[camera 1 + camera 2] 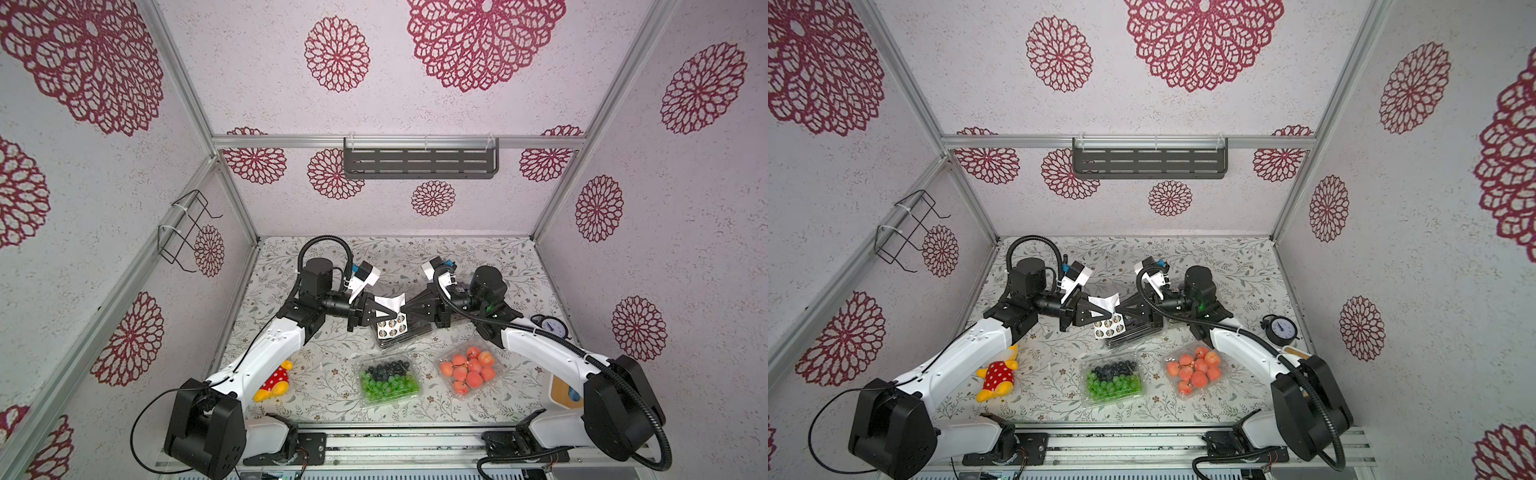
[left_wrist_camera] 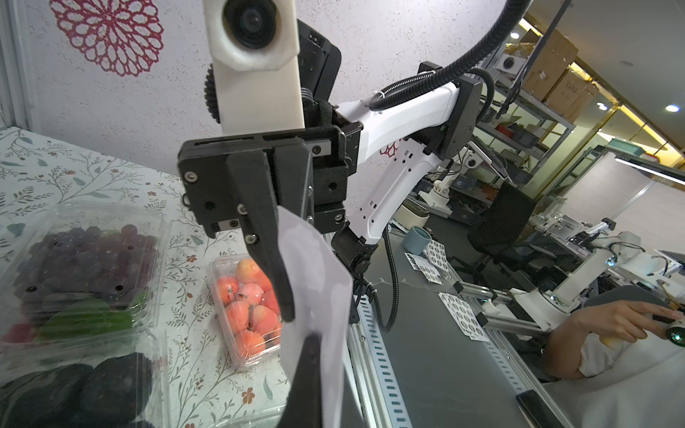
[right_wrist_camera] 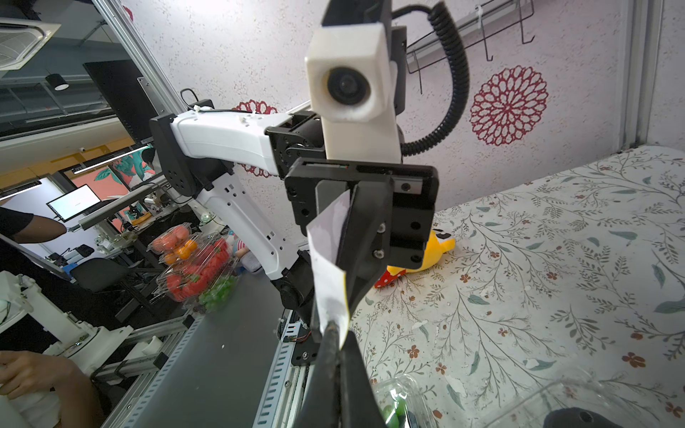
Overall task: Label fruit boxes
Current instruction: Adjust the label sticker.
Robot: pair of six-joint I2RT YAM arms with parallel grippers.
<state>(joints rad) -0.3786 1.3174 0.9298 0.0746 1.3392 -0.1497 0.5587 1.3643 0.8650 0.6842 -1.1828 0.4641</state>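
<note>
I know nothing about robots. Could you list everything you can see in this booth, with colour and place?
green-and-blue fruit box: one, clear, front centre
orange-red fruit box: one, clear, front right
dark purple fruit box: one, clear, mid-table below the sheet
black fruit box: one, clear, beside the purple one
sticker sheet: one, white, held up mid-table
plush toy: one, yellow and red, front left
dial gauge: one, black, white face, right edge
shelf: one, dark grey, back wall
wire rack: one, black, left wall
table: one, floral cloth, under everything
left arm: one, white and black, jaws shut on the sheet
right arm: one, same colours, jaws shut on the sheet
</note>
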